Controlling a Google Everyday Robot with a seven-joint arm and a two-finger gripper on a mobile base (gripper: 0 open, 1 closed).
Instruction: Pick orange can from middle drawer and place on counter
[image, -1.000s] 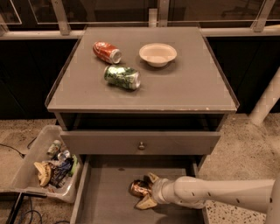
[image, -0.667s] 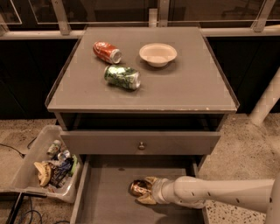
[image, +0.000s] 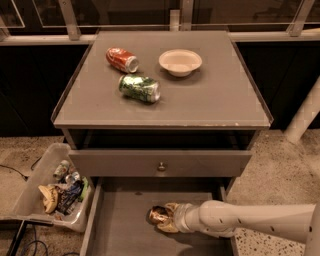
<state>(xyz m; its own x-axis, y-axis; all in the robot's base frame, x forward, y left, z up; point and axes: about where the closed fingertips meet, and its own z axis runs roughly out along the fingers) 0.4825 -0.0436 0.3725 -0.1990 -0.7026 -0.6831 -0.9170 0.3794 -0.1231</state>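
Worktop (image: 210, 100): bowl (image: 180, 61) at rear centre. Rear can (image: 122, 59) left of bowl. Front can (image: 139, 88) nearer, between the two. All three apart.

Under worktop: shut drawer (image: 200, 163). Below it, open drawer (image: 125, 225) pulled forward.

Third can (image: 158, 215) on open drawer's floor, near middle. Gripper (image: 164, 217) at it from the right, fingers (image: 172, 206) behind and before the can, pressed to it. Arm (image: 250, 222) crosses drawer's right wall.

Bin (image: 30, 200) on floor, just left of open drawer.
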